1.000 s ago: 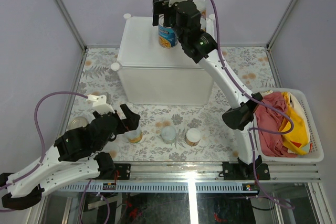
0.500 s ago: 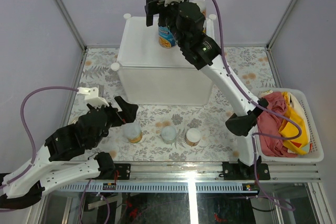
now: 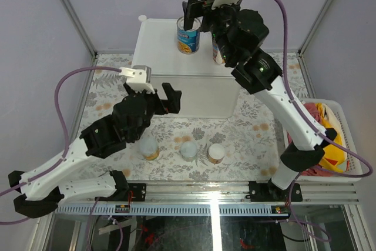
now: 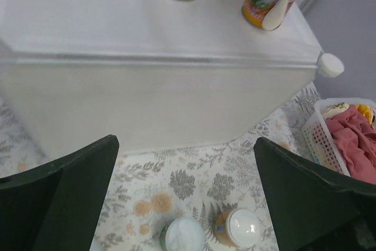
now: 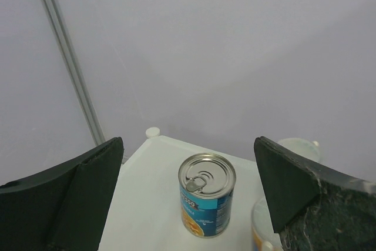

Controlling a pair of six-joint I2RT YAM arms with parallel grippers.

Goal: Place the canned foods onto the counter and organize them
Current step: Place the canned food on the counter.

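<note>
The counter [image 3: 161, 48] is a big white cabinet at the back. On its top stand a blue-labelled can [image 3: 188, 35] and a tall yellow-orange can [image 3: 218, 51], half hidden by my right arm. My right gripper [image 3: 200, 10] hovers open above and behind the blue can [image 5: 207, 201], holding nothing. Three pale-topped cans [image 3: 149, 147] [image 3: 188, 150] [image 3: 216, 153] stand in a row on the patterned table. My left gripper [image 3: 160, 95] is open and raised in front of the counter [image 4: 147, 92], with the green can [image 4: 183, 234] and the orange can [image 4: 242, 227] below it.
A white slatted basket [image 3: 351, 145] of red and yellow cloth sits at the right edge of the table. Round white knobs [image 4: 330, 64] stick out at the counter's corners. A third pale-topped can [image 5: 299, 148] stands at the counter's back right. Grey walls enclose the table.
My right gripper has lifted up and right off the blue can, which stays on the counter. My left arm has risen from the leftmost table can and swung right toward the counter, empty.
</note>
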